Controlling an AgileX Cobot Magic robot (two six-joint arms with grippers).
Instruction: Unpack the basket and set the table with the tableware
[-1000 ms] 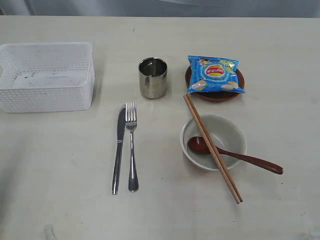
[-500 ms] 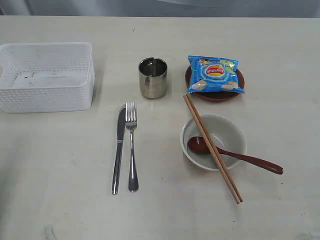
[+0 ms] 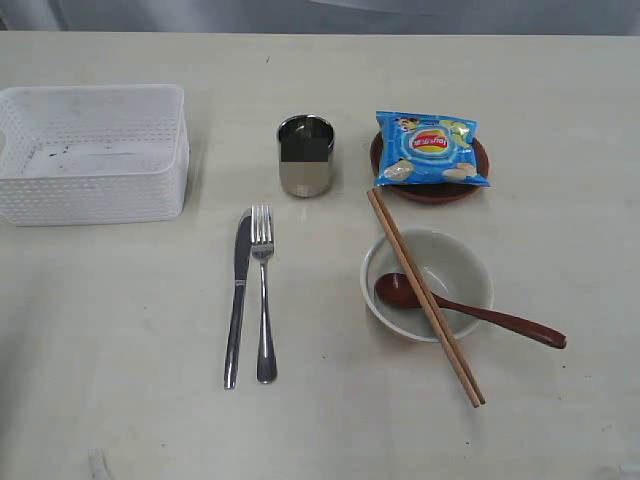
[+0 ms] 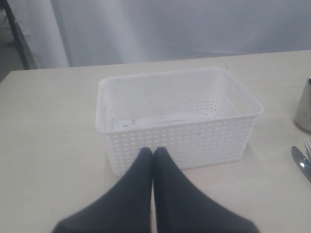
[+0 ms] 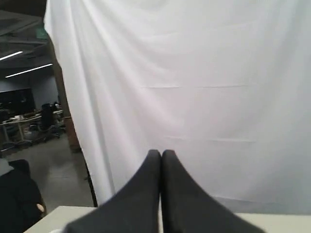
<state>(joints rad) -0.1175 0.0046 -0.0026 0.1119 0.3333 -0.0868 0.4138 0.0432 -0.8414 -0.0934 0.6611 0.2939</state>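
The white perforated basket [image 3: 92, 152] stands empty at the table's [image 3: 120, 330] left; the left wrist view shows the basket [image 4: 180, 116] just beyond my shut, empty left gripper [image 4: 153, 151]. Laid out on the table are a steel knife [image 3: 237, 298] and fork [image 3: 264, 295] side by side, a steel cup [image 3: 305, 155], a cream bowl [image 3: 427, 284] holding a red-brown spoon [image 3: 470, 311], and wooden chopsticks [image 3: 425, 296] across the bowl's rim. A brown plate [image 3: 430, 186] carries a blue chip bag [image 3: 431, 148]. My right gripper [image 5: 161, 153] is shut, empty, facing a white curtain. Neither gripper appears in the exterior view.
A white curtain [image 5: 194, 73] hangs behind the table. The cup's edge [image 4: 304, 104] and the knife tip [image 4: 301, 162] show at the side of the left wrist view.
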